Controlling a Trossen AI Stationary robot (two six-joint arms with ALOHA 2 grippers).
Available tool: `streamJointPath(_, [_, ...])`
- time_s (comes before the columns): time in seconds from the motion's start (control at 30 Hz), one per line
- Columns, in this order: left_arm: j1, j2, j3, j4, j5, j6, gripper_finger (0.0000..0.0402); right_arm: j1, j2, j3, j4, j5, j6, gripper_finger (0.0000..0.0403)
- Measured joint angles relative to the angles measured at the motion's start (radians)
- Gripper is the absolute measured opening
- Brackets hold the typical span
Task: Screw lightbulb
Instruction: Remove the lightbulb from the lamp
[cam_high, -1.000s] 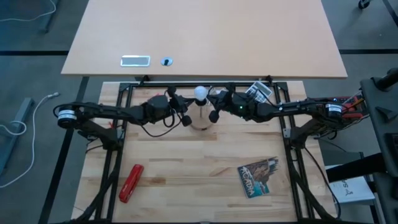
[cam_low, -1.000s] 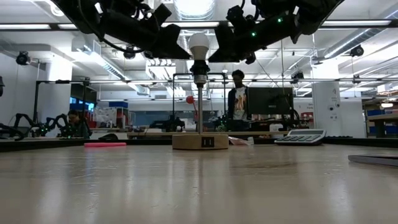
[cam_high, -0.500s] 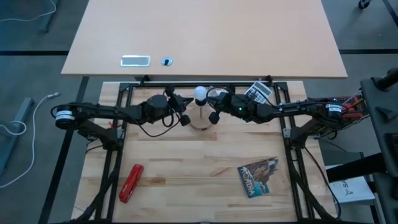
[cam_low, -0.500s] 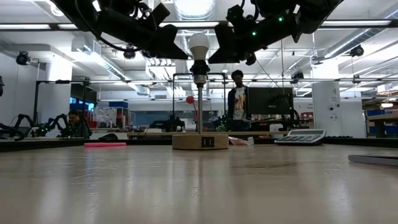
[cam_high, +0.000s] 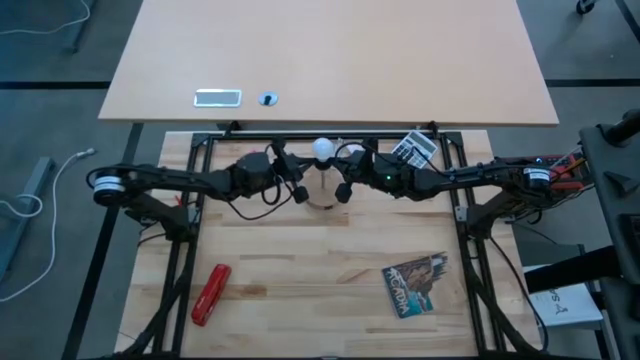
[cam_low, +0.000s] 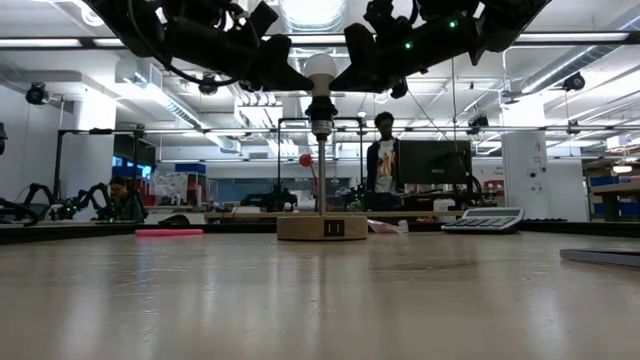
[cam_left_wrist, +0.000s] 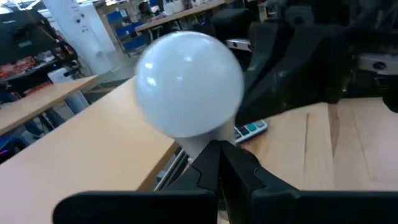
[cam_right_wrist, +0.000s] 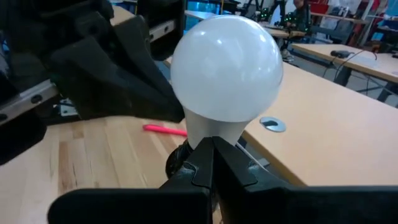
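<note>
The lightbulb (cam_high: 322, 150) stands upright with its round white head uppermost and its silvery screw base set in the black socket (cam_low: 320, 128) of a stand, raised on a thin post above a round wooden disc (cam_low: 322, 227) that sits toward the far edge of the table (cam_high: 300, 270), about midway between left and right. The left tool (cam_high: 291, 172) sits just left of the bulb and the right tool (cam_high: 348, 172) just right of it, the two arms reaching in from opposite sides so that their tips meet at the bulb's neck. In each wrist view the fingers are pressed together, their tips lying against the bulb just below the head; they are not wrapped around it. In the low view both tools crowd the bulb's head from either side. A calculator (cam_high: 414, 147) lies just right of the bulb, at the far right of the table. A red object (cam_high: 211, 293) lies at the near left and a booklet (cam_high: 417, 283) at the near right, both well apart from the stand. Beyond the table a person (cam_low: 383, 160) stands in the room.
</note>
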Motion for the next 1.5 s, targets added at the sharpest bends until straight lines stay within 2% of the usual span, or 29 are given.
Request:
streamJointPath(0.33, [-0.002, 0.01, 0.0, 0.009, 0.025, -0.02, 0.0, -0.006, 0.0, 0.0, 0.005, 0.011, -0.034, 0.0])
streamJointPath(0.5, [-0.014, 0.009, 0.0, -0.007, 0.034, -0.069, 0.0, -0.009, 0.0, 0.0, -0.028, 0.067, -0.073, 0.0])
streamJointPath(0.7, [-0.035, -0.007, 0.0, -0.067, -0.042, -0.097, 0.0, -0.006, -0.01, 0.0, -0.098, 0.07, -0.059, 0.0])
streamJointPath(0.83, [-0.044, -0.008, 0.0, -0.075, -0.051, -0.105, 0.0, -0.004, -0.036, 0.0, -0.172, 0.047, 0.003, 0.0])
streamJointPath(1.03, [-0.041, -0.008, 0.0, -0.086, -0.21, -0.03, 0.0, 0.003, -0.056, 0.0, -0.131, -0.054, 0.019, 0.0])
streamJointPath(1.2, [-0.015, -0.008, 0.0, -0.055, -0.188, 0.053, 0.0, 0.001, -0.054, 0.0, -0.076, -0.055, 0.011, 0.0])
streamJointPath(1.33, [0.009, -0.008, 0.0, -0.051, -0.077, 0.063, 0.0, -0.003, -0.053, 0.0, -0.061, -0.055, 0.005, 0.0])
streamJointPath(1.5, [0.011, -0.008, 0.0, -0.013, -0.058, 0.079, 0.0, -0.015, -0.053, 0.0, -0.037, -0.052, -0.013, 0.0])
